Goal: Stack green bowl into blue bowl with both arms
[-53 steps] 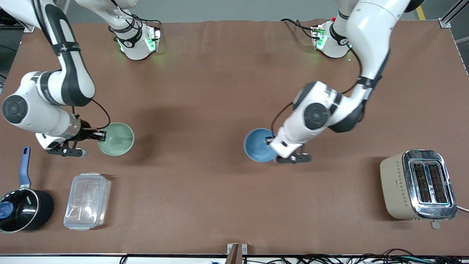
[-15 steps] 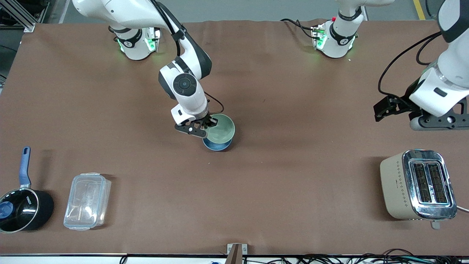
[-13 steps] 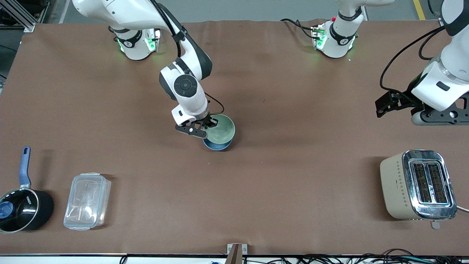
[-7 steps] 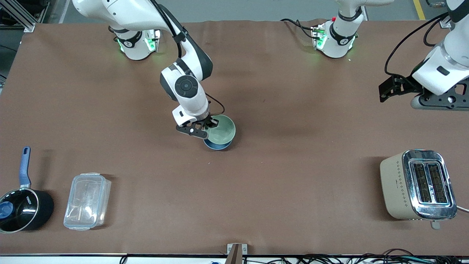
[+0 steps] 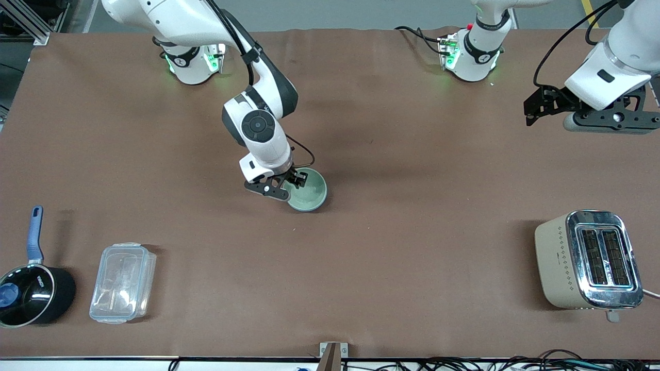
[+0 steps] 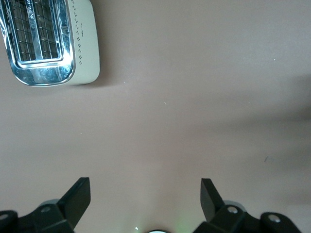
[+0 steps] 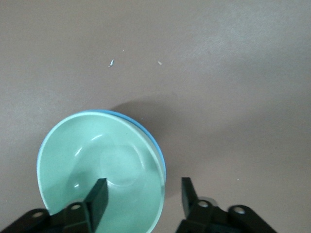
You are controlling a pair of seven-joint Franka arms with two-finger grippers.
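The green bowl (image 5: 308, 189) sits nested in the blue bowl near the middle of the table. In the right wrist view the green bowl (image 7: 97, 165) fills the blue bowl (image 7: 148, 131), which shows only as a thin blue rim. My right gripper (image 5: 296, 181) is open over the bowl's rim toward the right arm's end. In its wrist view (image 7: 143, 187) one finger is over the green inside and the other is outside the rim, touching nothing. My left gripper (image 5: 531, 109) is open and empty, raised over bare table at the left arm's end (image 6: 144, 187).
A beige and chrome toaster (image 5: 588, 260) stands near the front edge at the left arm's end, also in the left wrist view (image 6: 48, 41). A clear plastic container (image 5: 122, 283) and a black saucepan with a blue handle (image 5: 31, 293) stand at the right arm's end.
The green bowl has come down into the blue bowl, hiding it in the front view. My right gripper has opened off the rim. My left arm has drawn back toward its base.
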